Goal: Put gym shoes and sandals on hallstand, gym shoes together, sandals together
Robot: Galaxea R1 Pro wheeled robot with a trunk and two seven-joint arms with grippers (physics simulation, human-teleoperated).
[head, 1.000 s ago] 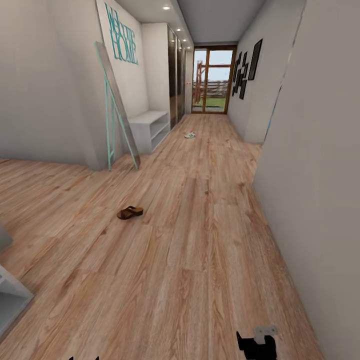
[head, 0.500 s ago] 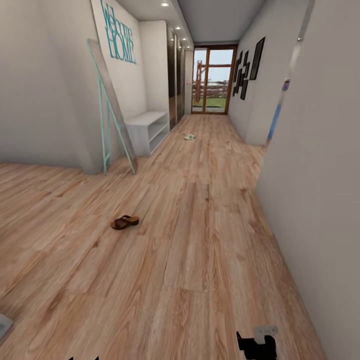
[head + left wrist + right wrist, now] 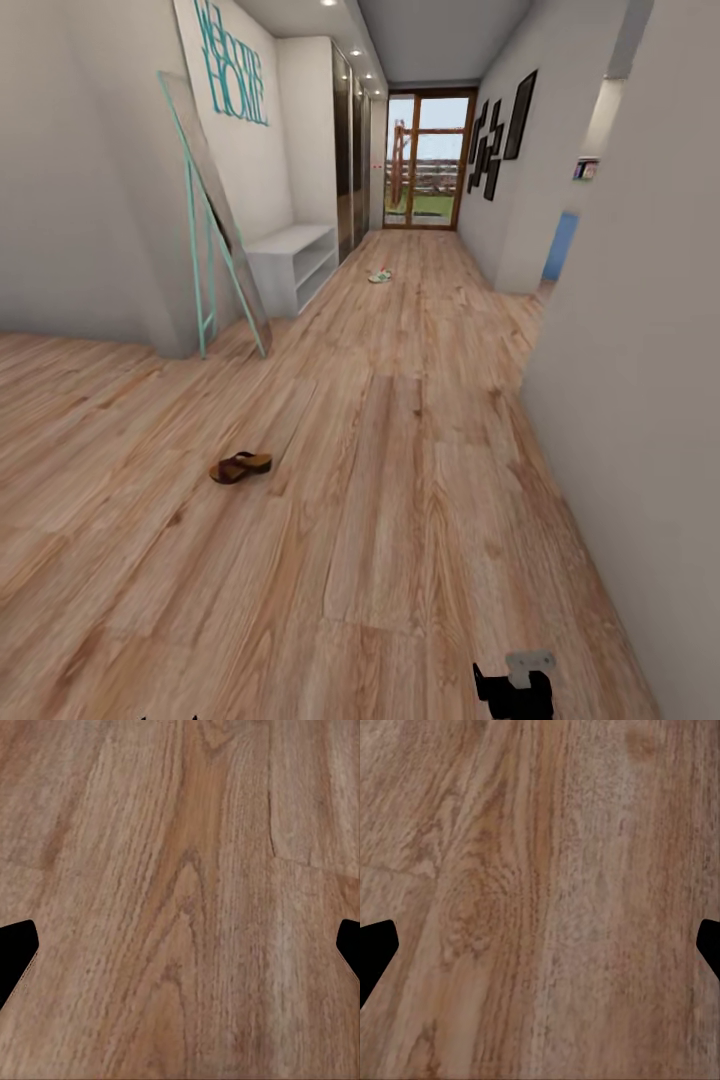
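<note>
Head view: one dark-brown sandal (image 3: 240,467) flat on the corridor floor (image 3: 400,500), toward its left side; far down the planks, a gym shoe (image 3: 380,276) (small, blurred) lying about level with the far end of a white bench (image 3: 290,262) against the left wall; right gripper (image 3: 514,686) at the bottom edge; wrist views: left gripper (image 3: 180,952) and right gripper both spread wide over bare planks, holding nothing

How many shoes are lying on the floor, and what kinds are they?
Brown sandal: 1
White sneaker, far down the corridor: 1
Total: 2 shoes on the wood floor
</note>
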